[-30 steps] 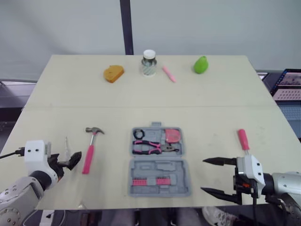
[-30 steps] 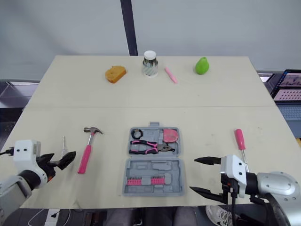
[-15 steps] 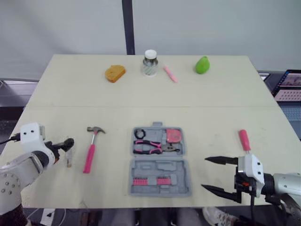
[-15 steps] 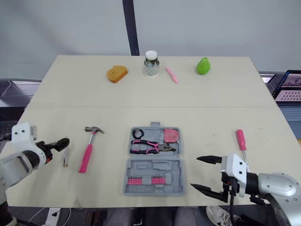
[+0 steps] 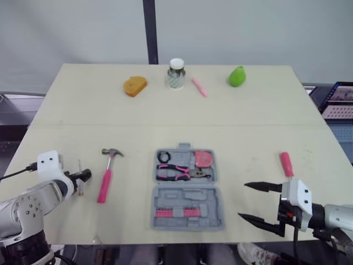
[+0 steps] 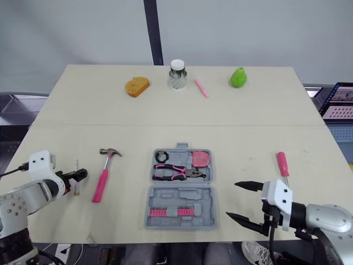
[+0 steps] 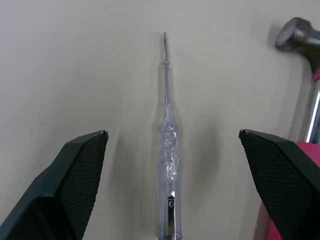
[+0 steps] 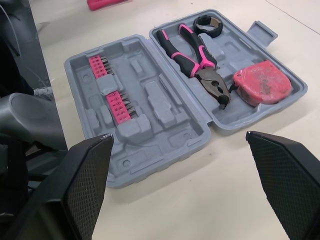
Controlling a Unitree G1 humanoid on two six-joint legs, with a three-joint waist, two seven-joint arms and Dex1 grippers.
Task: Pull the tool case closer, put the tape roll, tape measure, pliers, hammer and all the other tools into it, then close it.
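— How does the left end effector (image 7: pixel 172 134) stand?
— Low over the table (image 5: pixel 248 116), with its fingers spread wide. The clear-handled screwdriver (image 7: pixel 167 150) lies flat between them and touches neither. The hammer (image 5: pixel 105 182) lies just to its right, on the side toward the tool case (image 5: pixel 186 190).
— And the right end effector (image 5: pixel 244 200)?
— It is spread too, and holds nothing. The case lies open just to its left. The pliers (image 8: pixel 197 57), tape roll (image 8: pixel 210 25) and tape measure (image 8: pixel 261 82) sit in the half farther from it, and pink bits (image 8: pixel 112 87) in the nearer half. The pink-handled screwdriver (image 5: pixel 285 164) lies on the table just ahead of it, outside the case.
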